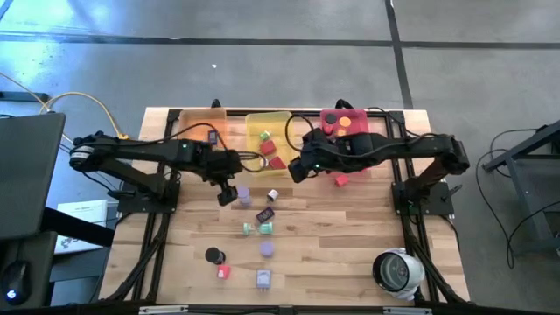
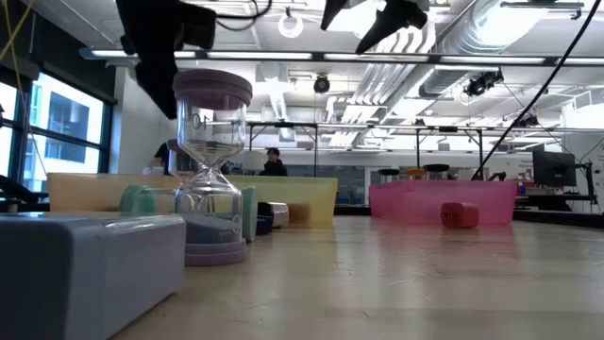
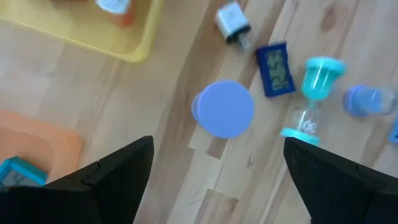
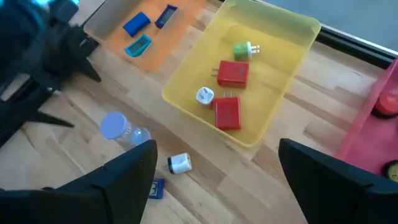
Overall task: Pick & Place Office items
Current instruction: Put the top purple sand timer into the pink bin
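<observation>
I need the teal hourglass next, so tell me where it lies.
The teal hourglass lies on its side mid-table in the high view, just below the dark blue rectangle and above a lavender hourglass.

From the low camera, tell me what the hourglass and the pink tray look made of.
Hourglass: clear bulbs, glass or plastic, you see through them; lavender caps look like matte plastic. Pink tray: translucent plastic, probably, since light glows through its wall.
</observation>
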Controlling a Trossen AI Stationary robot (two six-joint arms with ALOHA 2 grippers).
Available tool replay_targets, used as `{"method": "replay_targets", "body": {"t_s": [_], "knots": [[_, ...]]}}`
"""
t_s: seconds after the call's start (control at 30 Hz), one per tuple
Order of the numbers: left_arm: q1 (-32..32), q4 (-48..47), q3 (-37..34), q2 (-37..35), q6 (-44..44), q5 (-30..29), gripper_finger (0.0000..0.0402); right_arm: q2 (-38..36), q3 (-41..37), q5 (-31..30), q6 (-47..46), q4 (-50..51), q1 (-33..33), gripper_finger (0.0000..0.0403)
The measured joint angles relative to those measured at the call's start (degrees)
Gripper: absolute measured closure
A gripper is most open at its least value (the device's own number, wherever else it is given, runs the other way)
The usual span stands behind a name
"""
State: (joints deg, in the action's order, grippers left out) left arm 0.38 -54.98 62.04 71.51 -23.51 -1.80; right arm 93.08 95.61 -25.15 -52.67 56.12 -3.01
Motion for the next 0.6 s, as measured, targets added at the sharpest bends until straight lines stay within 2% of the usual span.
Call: {"method": "replay_targets", "body": {"t_s": [0.3,0.6], "knots": [[0.0,0.48,0.0,9.87,4.21,0.63,0.005,0.08,0.0,0.33,-0.08,-0.17,0.55,0.0078],[0.0,3.3,0.0,10.73,6.17,1.94,0.005,0.13,0.0,0.44,-0.06,-0.17,0.53,0.0078]]}}
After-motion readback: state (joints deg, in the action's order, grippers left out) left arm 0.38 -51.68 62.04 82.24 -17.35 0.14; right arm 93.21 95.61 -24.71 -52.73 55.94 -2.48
